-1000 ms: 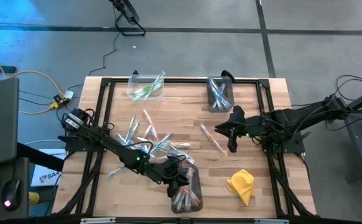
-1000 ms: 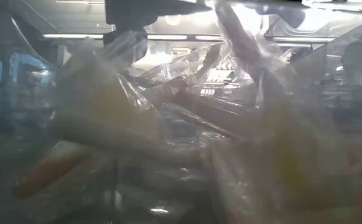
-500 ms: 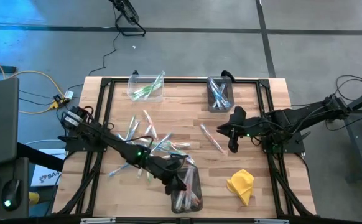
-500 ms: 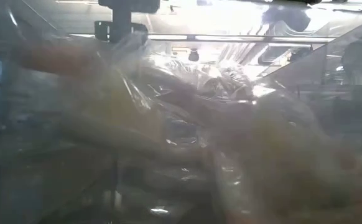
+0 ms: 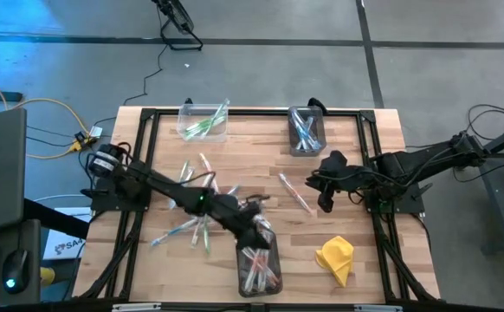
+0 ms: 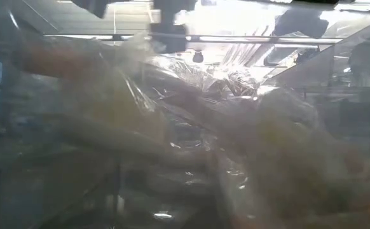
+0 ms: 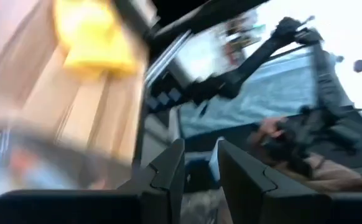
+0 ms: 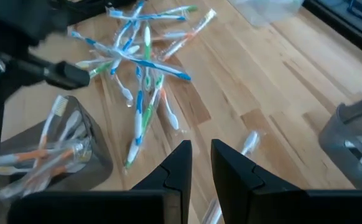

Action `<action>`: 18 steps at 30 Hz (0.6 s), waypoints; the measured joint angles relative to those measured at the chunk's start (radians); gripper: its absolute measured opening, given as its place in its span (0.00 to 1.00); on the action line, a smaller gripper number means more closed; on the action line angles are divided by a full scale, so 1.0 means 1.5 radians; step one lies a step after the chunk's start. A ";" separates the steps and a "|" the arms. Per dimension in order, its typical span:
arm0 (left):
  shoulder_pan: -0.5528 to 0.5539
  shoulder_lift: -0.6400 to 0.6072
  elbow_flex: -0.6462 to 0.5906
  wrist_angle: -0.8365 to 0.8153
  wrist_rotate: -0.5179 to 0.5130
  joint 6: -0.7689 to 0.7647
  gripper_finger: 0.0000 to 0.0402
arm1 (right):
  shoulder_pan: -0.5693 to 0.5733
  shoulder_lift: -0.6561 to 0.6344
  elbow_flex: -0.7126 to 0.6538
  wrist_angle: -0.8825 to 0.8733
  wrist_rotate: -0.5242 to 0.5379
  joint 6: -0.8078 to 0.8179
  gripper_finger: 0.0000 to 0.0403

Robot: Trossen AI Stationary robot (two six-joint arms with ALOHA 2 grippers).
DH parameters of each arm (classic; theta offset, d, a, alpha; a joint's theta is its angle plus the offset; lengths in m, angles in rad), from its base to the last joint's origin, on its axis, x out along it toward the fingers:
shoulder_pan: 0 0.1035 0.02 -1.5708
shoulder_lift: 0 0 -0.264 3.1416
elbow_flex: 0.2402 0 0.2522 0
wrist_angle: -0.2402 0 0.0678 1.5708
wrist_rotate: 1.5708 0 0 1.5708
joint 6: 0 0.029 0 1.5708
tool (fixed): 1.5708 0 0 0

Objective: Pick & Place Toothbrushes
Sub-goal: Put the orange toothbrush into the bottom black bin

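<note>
A pile of wrapped toothbrushes lies on the table's left half. One single toothbrush lies at mid-table. A clear bin at the near edge holds pink-orange ones. My left gripper hovers at that bin's far end, fingers a little apart with nothing between them. My right gripper waits above the table, just right of the single toothbrush, with a narrow gap and nothing in it.
Two more bins stand at the far edge, one with green brushes, one with blue. A yellow cloth lies near the right front. The low view is filled by clear plastic and wrapped brushes close to the camera.
My left gripper has drawn back from over the near bin, moving toward the table's far edge and a little right, and its arm now crosses over the pile. The right arm has moved only slightly.
</note>
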 joint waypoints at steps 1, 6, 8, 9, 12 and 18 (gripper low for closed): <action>0.011 0.000 0.002 0.022 0.008 0.020 0.23 | 0.000 0.000 0.000 -0.006 0.000 0.005 0.13; 0.064 0.000 0.023 0.115 0.030 0.161 0.23 | 0.000 0.000 0.000 -0.032 0.000 0.036 0.13; 0.084 0.000 0.036 0.133 0.030 0.195 0.23 | 0.000 0.000 0.000 -0.041 0.000 0.044 0.13; 0.094 0.000 0.043 0.136 0.030 0.205 0.23 | 0.000 0.000 0.000 -0.049 0.000 0.048 0.13; 0.127 0.000 0.064 0.135 0.030 0.207 0.23 | 0.000 0.000 0.000 -0.069 0.000 0.050 0.13; 0.182 0.000 0.071 0.115 0.033 0.203 0.23 | 0.000 0.000 0.000 -0.077 0.000 0.053 0.13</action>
